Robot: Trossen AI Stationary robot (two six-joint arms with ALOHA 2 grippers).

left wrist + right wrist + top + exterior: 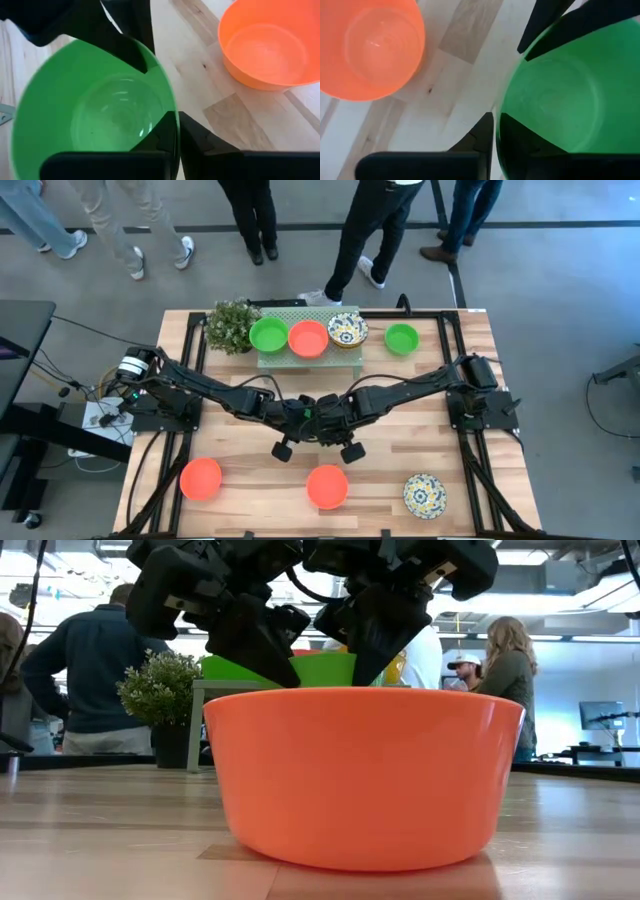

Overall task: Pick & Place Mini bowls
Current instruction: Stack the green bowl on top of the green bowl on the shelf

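A bright green mini bowl (pixel 90 115) sits in both grippers over the table's middle, just beyond the near orange-red bowl (pixel 362 775). My left gripper (pixel 176 125) and right gripper (pixel 496 125) are both shut on its rim, close together on the same side. From above, the arms (pixel 315 418) hide this bowl. A green (pixel 268 335), an orange-red (pixel 308 338) and a patterned bowl (pixel 347 330) rest on the pale green stand (pixel 300 358). Another green bowl (pixel 401 338) stands on the table beside it. My left gripper pinches the green bowl's rim (pixel 167 102), one finger (pixel 155 137) inside the bowl and one outside. It slants down from the table's left. The bowl is upright; the orange-red bowl hides its underside. My right gripper pinches the rim a short way along, one finger (pixel 520 135) inside and one outside the wall. It slants down from the table's right. The bowl stays level in the two holds.
Along the near edge lie an orange-red bowl (pixel 201 478), the orange-red bowl (pixel 327 486) close below the grippers, and a patterned bowl (pixel 424 494). A small bushy plant (pixel 232 325) stands left of the stand. People stand beyond the far edge. Bare wood lies between stand and grippers.
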